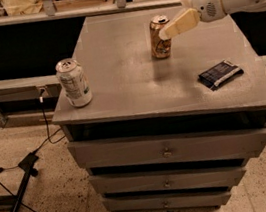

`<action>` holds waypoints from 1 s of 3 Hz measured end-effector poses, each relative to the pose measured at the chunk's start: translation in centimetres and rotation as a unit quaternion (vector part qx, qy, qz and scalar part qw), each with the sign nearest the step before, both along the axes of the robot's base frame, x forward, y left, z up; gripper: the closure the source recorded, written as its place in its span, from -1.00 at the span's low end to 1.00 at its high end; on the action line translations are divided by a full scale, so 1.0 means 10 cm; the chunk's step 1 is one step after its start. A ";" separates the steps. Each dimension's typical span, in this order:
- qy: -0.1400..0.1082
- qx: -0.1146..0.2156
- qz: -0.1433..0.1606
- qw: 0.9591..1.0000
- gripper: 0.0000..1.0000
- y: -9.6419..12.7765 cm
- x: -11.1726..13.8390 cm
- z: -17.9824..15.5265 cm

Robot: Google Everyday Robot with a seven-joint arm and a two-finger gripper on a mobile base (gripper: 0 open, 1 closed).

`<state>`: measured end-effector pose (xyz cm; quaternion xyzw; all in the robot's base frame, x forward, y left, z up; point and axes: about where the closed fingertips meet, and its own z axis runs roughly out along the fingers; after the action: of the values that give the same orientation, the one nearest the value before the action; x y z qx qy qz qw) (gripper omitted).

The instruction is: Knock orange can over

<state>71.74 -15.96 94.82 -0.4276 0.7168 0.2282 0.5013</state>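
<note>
The orange can (160,41) stands upright near the back middle of the grey drawer cabinet's top (127,73); it has an orange-gold body with pale swirls and a silver top. My gripper (167,32) reaches in from the right on a white arm. Its cream fingertips (164,34) are at the can's upper right side, overlapping it just below the rim.
A white-and-green can (74,82) stands upright near the cabinet's front left corner. A dark flat packet (220,73) lies at the right side of the top. A black stand and cables are on the floor to the left. Shelving runs behind.
</note>
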 end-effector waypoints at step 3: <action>-0.042 0.079 -0.013 0.996 -1.00 0.01 0.11 -0.51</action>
<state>72.80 -15.90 89.73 -0.3860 0.6803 0.2593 0.5666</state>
